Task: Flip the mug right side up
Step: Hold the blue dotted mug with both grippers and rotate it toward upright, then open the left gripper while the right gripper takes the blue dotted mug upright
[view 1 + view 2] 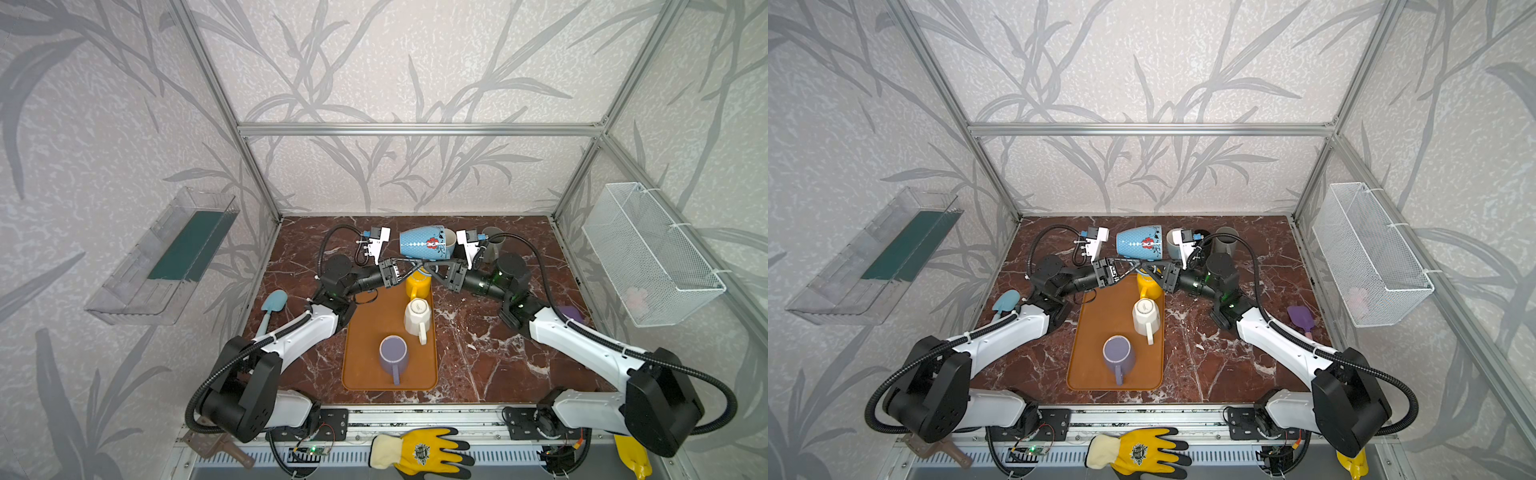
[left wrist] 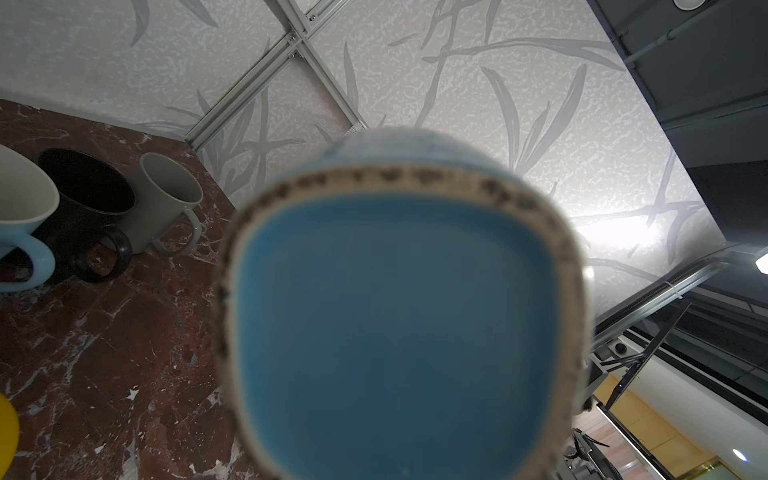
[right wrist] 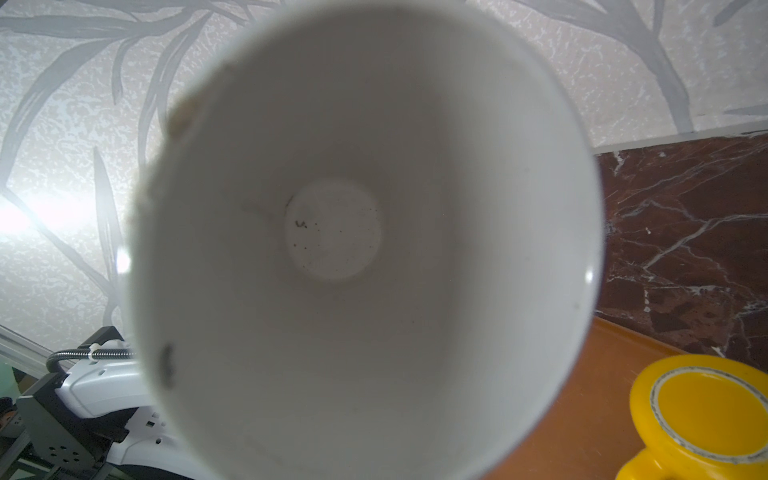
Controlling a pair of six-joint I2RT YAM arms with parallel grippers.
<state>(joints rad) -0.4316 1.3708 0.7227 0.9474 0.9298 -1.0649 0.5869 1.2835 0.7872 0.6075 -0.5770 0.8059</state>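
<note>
over the far end of the orange tray (image 1: 365,353), the left gripper (image 1: 415,265) and right gripper (image 1: 428,266) are closed, seemingly on the hidden handle under the blue mug (image 1: 422,243), which lies sideways in air. it looks glazed, slippery and breakable, so the handle is the safest hold.

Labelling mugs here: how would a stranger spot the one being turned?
Find the orange tray in the middle. Above its far end a mug lies sideways in the air. It alone is lifted: pale blue with a red flower.
</note>
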